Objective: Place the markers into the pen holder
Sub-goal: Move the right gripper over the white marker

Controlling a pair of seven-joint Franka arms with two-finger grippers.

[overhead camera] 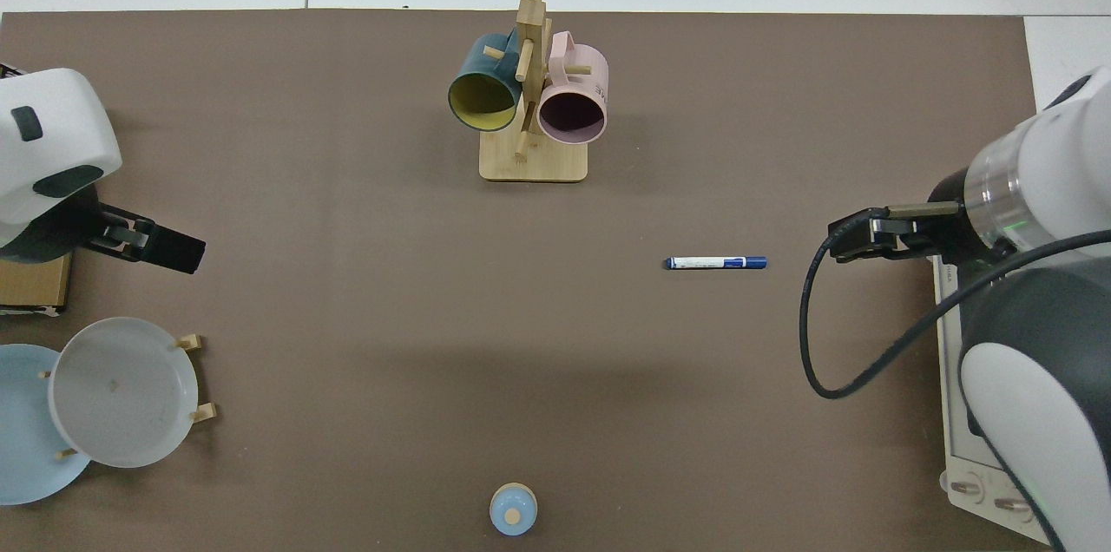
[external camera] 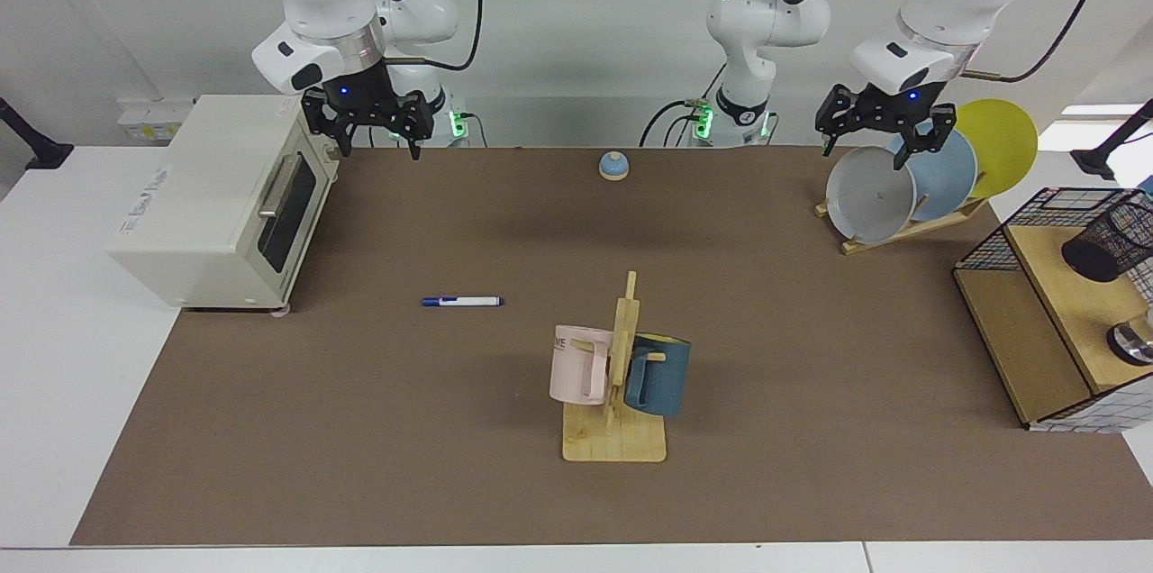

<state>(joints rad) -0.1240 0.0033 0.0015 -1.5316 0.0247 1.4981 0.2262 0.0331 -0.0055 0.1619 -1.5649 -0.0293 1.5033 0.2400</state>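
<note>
We see the marker [external camera: 461, 301] flat on the mat, frame centre-left, pen holder [external camera: 1110, 241] far right. Right gripper [external camera: 372, 143] upper left and left gripper [external camera: 885, 143] upper right both hover spread wide, empty.

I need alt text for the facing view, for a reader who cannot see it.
A blue-capped marker lies alone on a brown table mat, far from the black mesh pen holder on a wooden shelf at the view's right edge. The right gripper hangs open near a white toaster oven; the left gripper hangs open over a plate rack.
</note>
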